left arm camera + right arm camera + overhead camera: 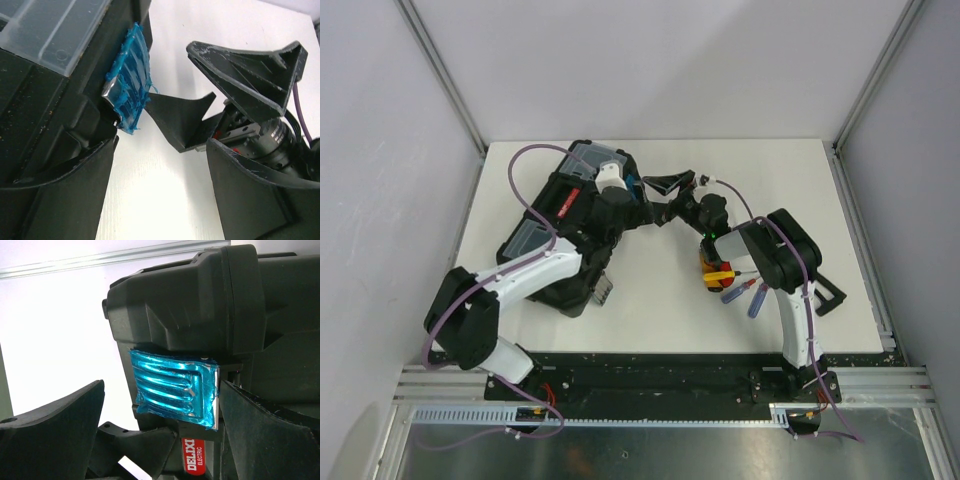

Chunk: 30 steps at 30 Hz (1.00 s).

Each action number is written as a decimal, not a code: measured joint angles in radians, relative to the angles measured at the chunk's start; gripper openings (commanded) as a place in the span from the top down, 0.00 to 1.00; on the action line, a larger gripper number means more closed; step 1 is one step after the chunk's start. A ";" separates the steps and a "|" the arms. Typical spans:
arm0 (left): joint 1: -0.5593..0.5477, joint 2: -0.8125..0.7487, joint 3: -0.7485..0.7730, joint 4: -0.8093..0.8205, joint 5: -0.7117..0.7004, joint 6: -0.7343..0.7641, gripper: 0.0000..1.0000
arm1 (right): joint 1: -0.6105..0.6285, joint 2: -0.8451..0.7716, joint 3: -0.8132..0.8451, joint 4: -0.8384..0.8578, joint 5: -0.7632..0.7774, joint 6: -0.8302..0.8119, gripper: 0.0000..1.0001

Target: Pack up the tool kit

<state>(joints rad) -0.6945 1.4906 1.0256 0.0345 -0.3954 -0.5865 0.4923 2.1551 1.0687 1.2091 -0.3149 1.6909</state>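
The black toolbox (565, 215) lies at the left of the table, its clear lid compartments (598, 157) facing up. A blue latch (175, 387) sits on its side, also seen in the left wrist view (129, 92). A red label (195, 462) is below the latch. My right gripper (162, 390) is open, its jaws standing either side of the latch without touching it. My left gripper (160, 150) is open and empty beside the box, its left finger (75, 190) against the box wall. Small screwdrivers (730, 283) with red, yellow and blue handles lie on the table by the right arm.
The two grippers (642, 208) (667, 197) are nearly touching by the box's right side; the right gripper's fingers (250, 65) show in the left wrist view. A black part (830, 290) lies at the right. White table (650, 300), walls all round.
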 measured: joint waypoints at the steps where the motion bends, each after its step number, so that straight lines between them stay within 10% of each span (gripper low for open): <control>1: -0.003 0.007 0.005 0.000 -0.015 -0.005 0.20 | 0.000 0.001 0.000 0.000 0.000 0.005 0.01; 30: -0.051 0.139 0.095 0.064 -0.253 -0.020 0.13 | -0.015 0.046 0.023 0.039 0.016 0.122 0.01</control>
<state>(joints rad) -0.7452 1.6299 1.1206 0.0986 -0.6483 -0.6064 0.4774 2.2013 1.0920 1.2480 -0.2989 1.8130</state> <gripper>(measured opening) 0.864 0.993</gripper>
